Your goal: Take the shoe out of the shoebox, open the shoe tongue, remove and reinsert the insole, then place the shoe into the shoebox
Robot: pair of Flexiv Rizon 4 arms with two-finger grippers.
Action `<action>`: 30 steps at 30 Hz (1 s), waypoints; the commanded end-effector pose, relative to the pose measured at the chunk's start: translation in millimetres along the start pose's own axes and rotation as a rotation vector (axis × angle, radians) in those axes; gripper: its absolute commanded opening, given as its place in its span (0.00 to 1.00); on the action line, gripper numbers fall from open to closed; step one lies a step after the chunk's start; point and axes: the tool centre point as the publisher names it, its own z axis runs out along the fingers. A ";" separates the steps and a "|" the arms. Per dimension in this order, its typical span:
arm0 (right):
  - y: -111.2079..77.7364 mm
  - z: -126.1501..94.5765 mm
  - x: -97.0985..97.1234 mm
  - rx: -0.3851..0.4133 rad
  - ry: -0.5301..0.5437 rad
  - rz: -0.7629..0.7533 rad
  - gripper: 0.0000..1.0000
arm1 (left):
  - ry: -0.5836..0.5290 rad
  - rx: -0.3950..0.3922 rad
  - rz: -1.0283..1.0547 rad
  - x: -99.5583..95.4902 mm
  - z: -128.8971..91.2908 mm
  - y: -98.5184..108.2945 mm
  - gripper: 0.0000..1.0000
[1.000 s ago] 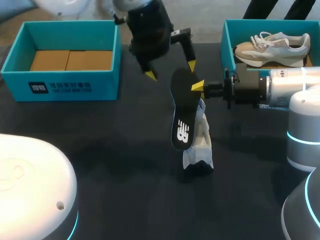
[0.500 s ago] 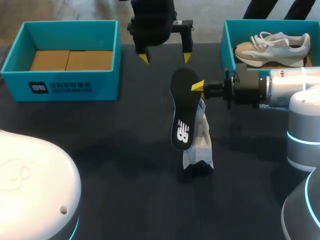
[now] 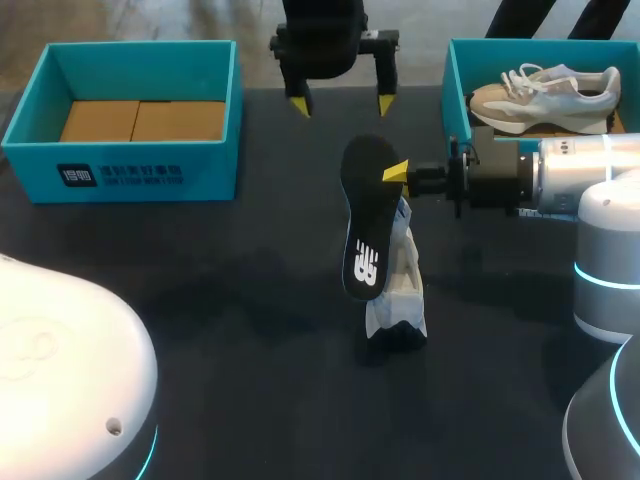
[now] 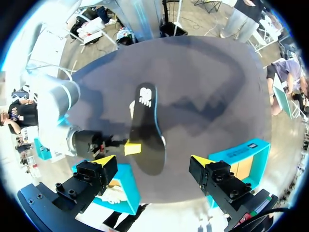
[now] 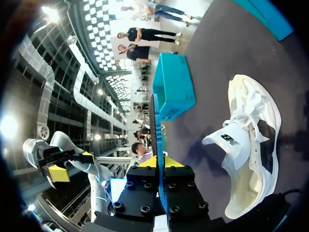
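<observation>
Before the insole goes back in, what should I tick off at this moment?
1. Right hand shut on insole: ok.
2. Left hand open, apart from insole: ok.
3. Shoe standing on its sole on the table: ok.
4. Tongue lifted, opening exposed: ok, from the right wrist view.
5. Insole's lower end clear of shoe: cannot tell.
</observation>
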 end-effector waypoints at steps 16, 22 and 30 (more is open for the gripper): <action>-0.4 1.5 0.8 0.000 -0.005 0.000 0.00 | -0.580 -0.188 -0.079 56.2 2.6 -37.1 1.00; -0.4 1.5 0.8 0.000 -0.005 0.000 0.00 | -0.712 -0.191 -0.083 63.2 2.7 -29.8 1.00; -0.4 1.5 0.8 0.000 -0.005 0.000 0.00 | -0.872 -0.111 -0.032 66.9 6.6 -17.1 1.00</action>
